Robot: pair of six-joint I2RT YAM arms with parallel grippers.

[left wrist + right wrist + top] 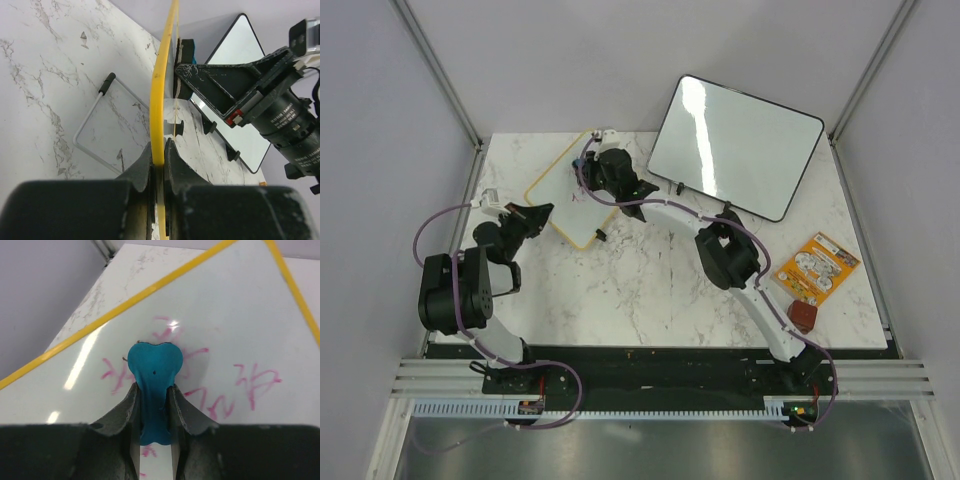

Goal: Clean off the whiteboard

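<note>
A large black-framed glossy board [735, 147] lay beside the small yellow-framed whiteboard [225, 315] with pink handwriting. The left gripper [159, 150] clamped its frame; the right gripper [154, 392] pinched a blue eraser [152, 365].

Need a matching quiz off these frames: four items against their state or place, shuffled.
Items:
1. left gripper
2. right gripper
3. black-framed board
4. orange packet

States and places:
A. lying flat near the right edge of the table
B. shut on the blue eraser, at the pink writing
C. clamped on the yellow frame of the whiteboard
D. blank, at the far right of the table

Pairs: 1-C, 2-B, 3-D, 4-A
</note>
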